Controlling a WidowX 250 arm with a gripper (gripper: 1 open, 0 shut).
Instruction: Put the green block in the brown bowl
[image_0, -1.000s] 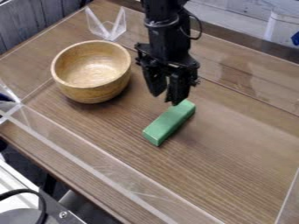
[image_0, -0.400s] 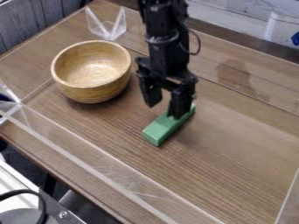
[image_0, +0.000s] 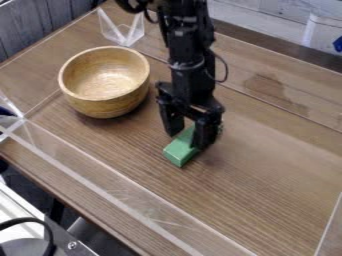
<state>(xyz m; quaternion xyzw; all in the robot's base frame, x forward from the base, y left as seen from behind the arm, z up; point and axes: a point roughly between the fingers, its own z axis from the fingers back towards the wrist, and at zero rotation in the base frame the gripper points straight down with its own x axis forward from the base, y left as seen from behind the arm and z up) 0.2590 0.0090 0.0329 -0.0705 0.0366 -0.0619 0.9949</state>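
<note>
One black robot arm is poising its two-fingered black gripper (image_0: 189, 122) over a small, bright green rectangular block (image_0: 182, 150) on a dark wood-grain tabletop (image_0: 267, 180), the claw pointing straight down with its jaws spread wide and nothing held between them. Its two fingers are standing one to either side of the block's far end, so that end is sitting in the gap between them while the near end is poking out toward the camera and slightly left. Whether the fingertips are touching the block's sides cannot be told from this angle; they look just apart from it.

That straddle is what the coming move appears to hinge on: the block's long axis is running from lower left to upper right in the view, and the fingers seem to be lined up across its short width, which would let a simple closing pinch the narrow faces. The grip would be landing toward the far end rather than the middle, so the bar might tip a little once lifted.

Up and to the left, well apart from the claw, a round, light tan wooden bowl (image_0: 104, 82) with thick walls is waiting empty. A low clear plastic wall (image_0: 80, 180) is edging the table's near side
</note>
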